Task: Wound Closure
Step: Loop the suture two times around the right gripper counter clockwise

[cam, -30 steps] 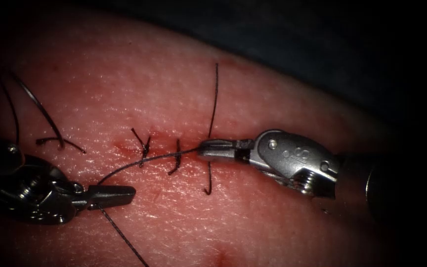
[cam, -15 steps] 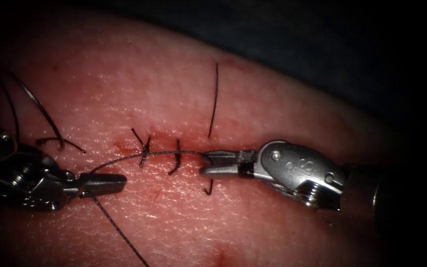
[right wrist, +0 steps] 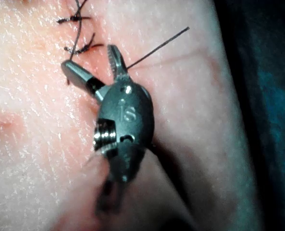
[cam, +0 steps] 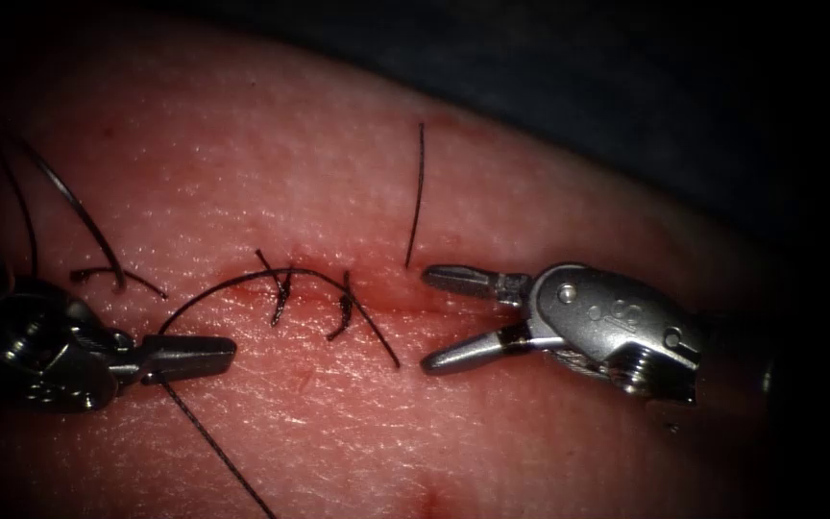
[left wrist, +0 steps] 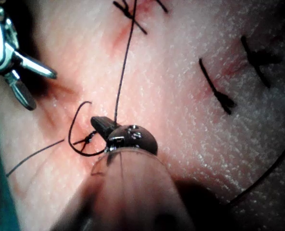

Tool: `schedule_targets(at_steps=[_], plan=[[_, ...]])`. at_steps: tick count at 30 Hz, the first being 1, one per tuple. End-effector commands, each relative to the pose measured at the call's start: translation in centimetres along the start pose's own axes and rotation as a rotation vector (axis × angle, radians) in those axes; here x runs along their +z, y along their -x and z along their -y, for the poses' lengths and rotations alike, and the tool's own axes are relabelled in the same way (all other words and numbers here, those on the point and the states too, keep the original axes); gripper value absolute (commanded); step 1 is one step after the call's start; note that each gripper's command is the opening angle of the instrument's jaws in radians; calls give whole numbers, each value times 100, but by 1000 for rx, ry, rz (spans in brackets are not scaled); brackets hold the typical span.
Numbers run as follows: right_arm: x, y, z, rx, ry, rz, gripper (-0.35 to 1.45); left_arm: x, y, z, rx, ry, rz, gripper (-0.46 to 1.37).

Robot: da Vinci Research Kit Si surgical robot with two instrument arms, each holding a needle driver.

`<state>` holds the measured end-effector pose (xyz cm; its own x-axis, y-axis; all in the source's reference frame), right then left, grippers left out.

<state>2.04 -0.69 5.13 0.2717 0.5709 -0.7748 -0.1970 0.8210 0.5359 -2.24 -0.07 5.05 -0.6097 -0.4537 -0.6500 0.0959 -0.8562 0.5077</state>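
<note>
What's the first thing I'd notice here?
The right claw, shiny and gaping wide open over the pink tissue, right of the stitches, holding nothing. Then the left claw, shut on a dark thread that arches across the stitched cut with one end lying loose.

Left tool (cam: pixel 189 358): jaws closed, clamping the thread (cam: pixel 242 286), tip directed toward the picture's right. Right tool (cam: pixel 434 320): jaws spread wide, holding nothing, tip directed left.
</note>
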Motion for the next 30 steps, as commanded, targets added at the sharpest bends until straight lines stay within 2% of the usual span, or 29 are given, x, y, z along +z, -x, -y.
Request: schedule_targets(at_steps=[1, 5, 10, 20, 22, 23, 24, 25, 30], plan=[[-2, -1, -2, -4, 7, -6, 114, 0, -1, 1, 6, 7, 1, -35], [-14, -11, -19, -25, 34, -6, 106, -1, -5, 9, 21, 4, -6, -35], [-14, -10, -34, -34, 43, -4, 98, 4, -12, 15, 42, 3, -11, -35], [-5, -10, -41, -43, 43, -4, 77, 23, -20, 20, 43, 3, -37, -35], [-1, -10, -45, -48, 36, -8, 47, 25, -23, 19, 50, 3, -38, -35], [1, -10, -48, -47, 24, -10, 6, 26, -25, 18, 56, 4, -46, -35], [2, -10, -50, -47, 19, -10, -19, 27, -26, 17, 57, 4, -48, -35], [5, -11, -53, -46, 13, -11, -35, 27, -27, 17, 56, 1, -51, -35], [21, -14, -67, -56, -15, -16, -35, 33, -33, 18, 80, 14, -67, -35]])
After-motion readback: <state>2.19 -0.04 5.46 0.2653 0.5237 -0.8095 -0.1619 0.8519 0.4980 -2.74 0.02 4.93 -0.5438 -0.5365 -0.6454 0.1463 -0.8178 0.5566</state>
